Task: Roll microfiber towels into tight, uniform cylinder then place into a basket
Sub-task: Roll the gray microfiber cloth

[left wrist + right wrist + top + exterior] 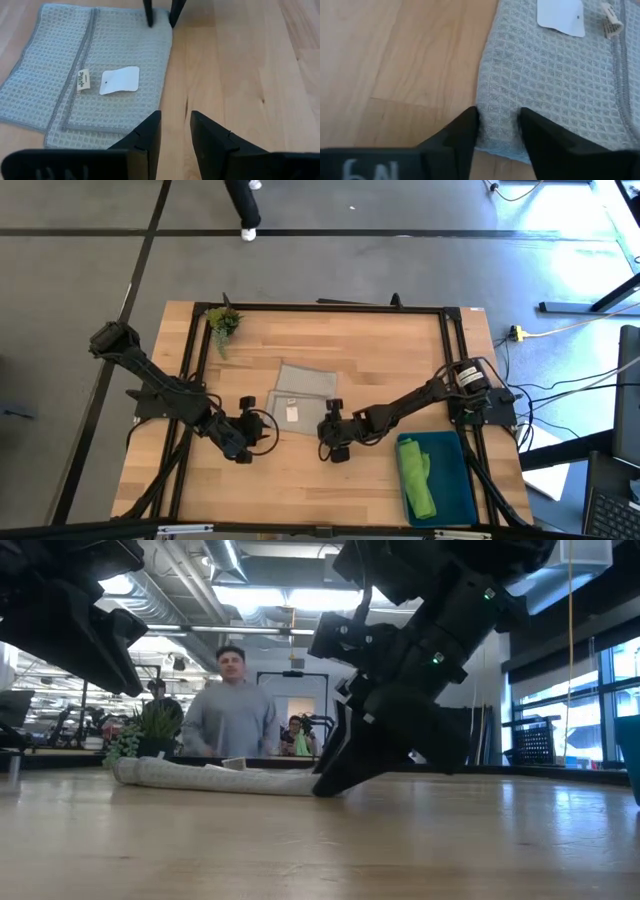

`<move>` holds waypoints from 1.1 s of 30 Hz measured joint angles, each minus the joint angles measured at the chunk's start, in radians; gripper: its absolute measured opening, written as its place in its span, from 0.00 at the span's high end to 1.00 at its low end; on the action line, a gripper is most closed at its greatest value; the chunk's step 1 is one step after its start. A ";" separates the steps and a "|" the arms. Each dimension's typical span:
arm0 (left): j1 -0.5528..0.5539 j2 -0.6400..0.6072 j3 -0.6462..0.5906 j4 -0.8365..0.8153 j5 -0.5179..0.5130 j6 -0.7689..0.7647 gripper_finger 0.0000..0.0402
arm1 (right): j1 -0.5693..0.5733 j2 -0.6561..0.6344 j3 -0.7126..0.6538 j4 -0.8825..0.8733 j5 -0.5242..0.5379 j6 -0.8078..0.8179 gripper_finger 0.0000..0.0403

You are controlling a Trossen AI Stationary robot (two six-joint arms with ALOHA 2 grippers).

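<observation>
Pale grey waffle-weave microfiber towel (298, 395) lies flat mid-table, its near corner between the right gripper (499, 131)'s parted fingers; left gripper (174, 137), parted and empty, waits just beside its opposite edge.

Grey floor (90, 270), ceiling lights (250, 595), windows (610, 705), person (230, 705) behind table.

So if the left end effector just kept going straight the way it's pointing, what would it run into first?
Most likely the near corner of the grey towel lying flat on the table. The left end effector is open just short of that edge over bare wood. Depth is hard to judge; slightly to the side, it would meet only the table.
</observation>
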 joint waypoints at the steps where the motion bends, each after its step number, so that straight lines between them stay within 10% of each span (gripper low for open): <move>1: 0.000 0.000 0.000 0.000 0.000 -0.001 0.76 | 0.000 0.001 0.000 0.000 -0.002 0.000 0.65; 9: 0.000 0.000 0.000 0.000 0.000 -0.001 0.76 | -0.004 0.003 -0.001 0.001 -0.026 0.027 0.96; 33: 0.014 0.149 0.000 0.005 -0.018 0.136 0.64 | -0.017 0.004 -0.004 0.021 -0.043 0.054 0.96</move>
